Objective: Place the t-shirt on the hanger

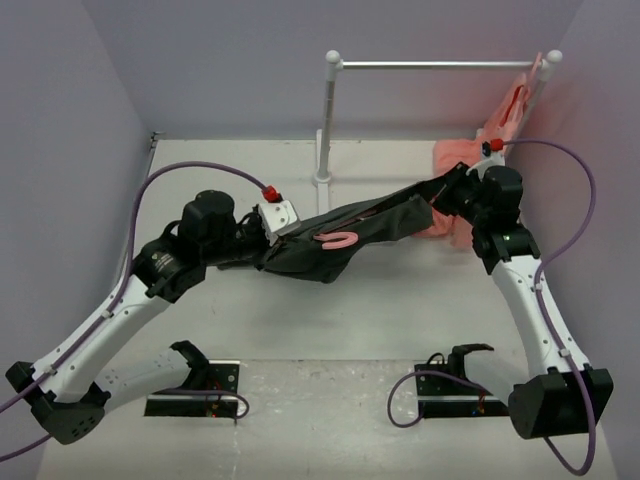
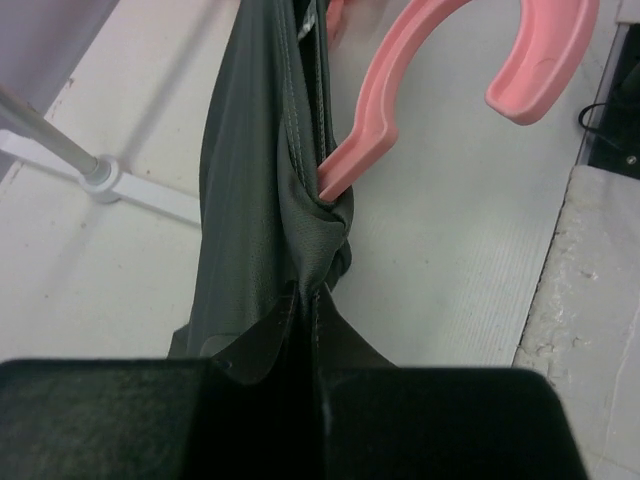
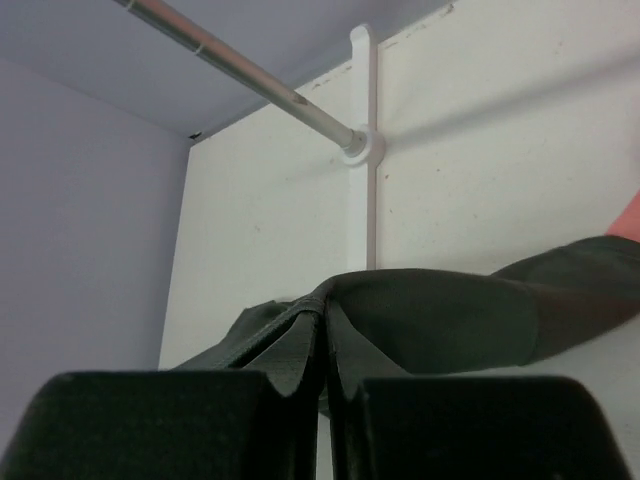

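Observation:
The dark charcoal t-shirt [image 1: 360, 232] hangs stretched above the table between my two grippers. My left gripper [image 1: 278, 240] is shut on its left end, the cloth pinched between the jaws in the left wrist view [image 2: 305, 300]. My right gripper [image 1: 452, 190] is shut on its right end, a folded hem caught between the jaws in the right wrist view [image 3: 325, 320]. The pink hanger's hook [image 1: 338, 239] sticks out of the shirt near the middle; its curved hook [image 2: 450, 70] emerges from the collar. The rest of the hanger is hidden inside the cloth.
A white garment rail [image 1: 440, 65] on a post [image 1: 323, 130] stands at the back. A salmon-pink garment [image 1: 500, 130] hangs at its right end, just behind my right gripper. Two black base mounts [image 1: 195, 385] sit at the near edge.

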### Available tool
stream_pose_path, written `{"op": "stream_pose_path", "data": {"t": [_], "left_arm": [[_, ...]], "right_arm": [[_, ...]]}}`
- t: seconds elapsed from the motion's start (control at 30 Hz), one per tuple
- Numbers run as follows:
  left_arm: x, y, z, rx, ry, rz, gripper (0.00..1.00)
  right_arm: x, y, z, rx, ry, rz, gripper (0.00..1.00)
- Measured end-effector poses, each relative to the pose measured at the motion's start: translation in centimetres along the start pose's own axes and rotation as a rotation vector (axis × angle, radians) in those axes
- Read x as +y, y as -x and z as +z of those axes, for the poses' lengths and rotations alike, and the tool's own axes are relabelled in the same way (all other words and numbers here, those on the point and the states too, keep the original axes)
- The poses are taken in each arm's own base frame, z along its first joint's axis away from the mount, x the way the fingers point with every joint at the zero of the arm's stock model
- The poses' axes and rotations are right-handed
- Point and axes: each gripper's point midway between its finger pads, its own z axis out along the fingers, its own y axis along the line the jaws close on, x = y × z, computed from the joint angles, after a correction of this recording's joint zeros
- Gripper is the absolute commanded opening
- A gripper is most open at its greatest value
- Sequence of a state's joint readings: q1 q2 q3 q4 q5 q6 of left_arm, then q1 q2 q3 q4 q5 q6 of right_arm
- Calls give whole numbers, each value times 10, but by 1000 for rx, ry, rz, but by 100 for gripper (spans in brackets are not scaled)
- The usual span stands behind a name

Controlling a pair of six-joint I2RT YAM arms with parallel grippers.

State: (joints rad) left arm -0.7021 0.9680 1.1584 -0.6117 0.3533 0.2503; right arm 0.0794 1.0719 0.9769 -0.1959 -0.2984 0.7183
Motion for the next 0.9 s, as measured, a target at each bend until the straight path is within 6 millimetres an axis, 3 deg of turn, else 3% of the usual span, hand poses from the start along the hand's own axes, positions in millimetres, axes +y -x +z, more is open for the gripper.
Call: {"op": "stream_pose_path", "data": {"t": [0.07,0.17,0.33,0.37,0.4,0.43,0.5,0.63,0.8,0.83,0.87,0.9], "left_arm": [[4,-7,9,32,6,-14,0],[7,-7,20,33,4,-38,0],[12,18,32,-77,15,-111,0],[13,25,34,-107,21,-130,0],[14,30,36,-133,24,-150,0],[15,34,39,-154,24,-171,0],[15,38,45,-184,15,-214,0],[17,26,62,-205,-42,-313,0],[44,-23,74,-200,-102,-523,0],[47,-30,76,-193,-117,-546,0],[46,-33,77,-189,-139,-561,0],[43,-33,79,-189,-168,-567,0]], "right_arm": [[12,4,-5,9,12,-37,0],[29,-14,-6,69,31,-91,1],[50,-79,2,246,54,-166,7],[54,-93,2,285,62,-184,12],[58,-107,1,322,68,-203,24],[60,-117,-1,354,75,-219,42],[62,-127,-5,398,77,-243,52],[64,-113,-15,380,43,-292,57],[56,-56,-42,218,35,-323,66],[54,-46,-46,189,42,-335,74],[51,-37,-49,163,48,-355,89],[51,-35,-50,154,77,-384,99]]}}
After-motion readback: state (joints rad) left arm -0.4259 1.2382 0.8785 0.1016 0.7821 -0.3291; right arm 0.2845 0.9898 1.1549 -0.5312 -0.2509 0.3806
